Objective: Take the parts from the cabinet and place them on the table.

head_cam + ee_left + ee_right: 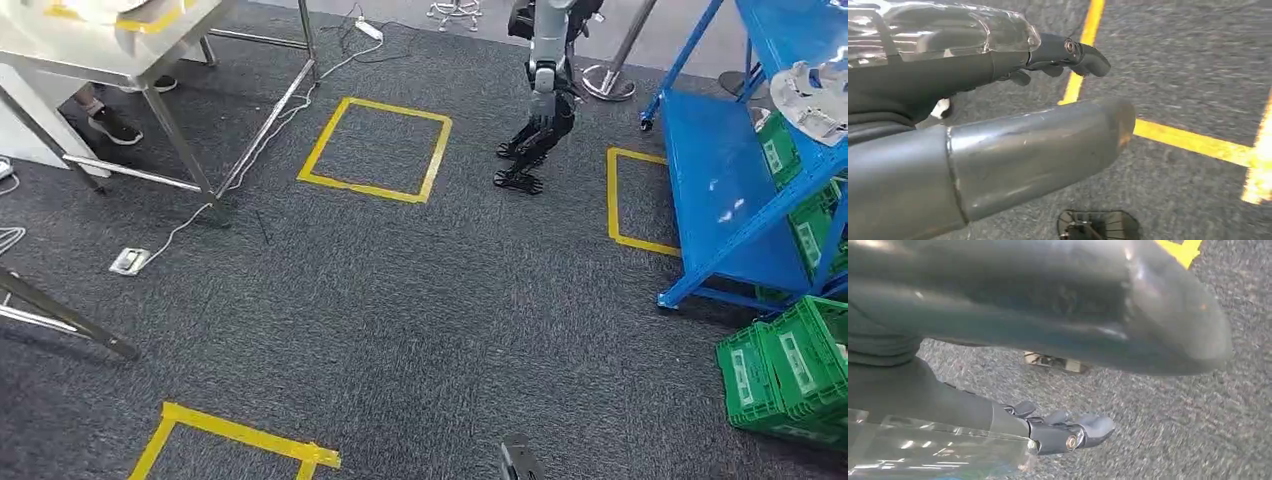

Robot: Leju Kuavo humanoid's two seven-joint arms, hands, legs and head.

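The blue cabinet point(730, 200) stands at the right of the head view, with white parts point(815, 100) lying on its upper shelf. The metal table point(130, 55) is at the far left. My left hand point(1008, 145) hangs above grey carpet and yellow tape, thick thumb and dark fingers point(1068, 52) apart, holding nothing. My right hand point(998, 340) also hangs over the carpet with its fingers point(1073, 432) stretched out and nothing in them.
Green crates point(790, 375) are stacked on the floor beside and under the cabinet. Another robot point(545, 90) stands at the back centre. Yellow taped squares point(375, 150) mark the carpet. A person's shoes point(110, 125) show under the table, near a floor socket point(130, 262) with a cable.
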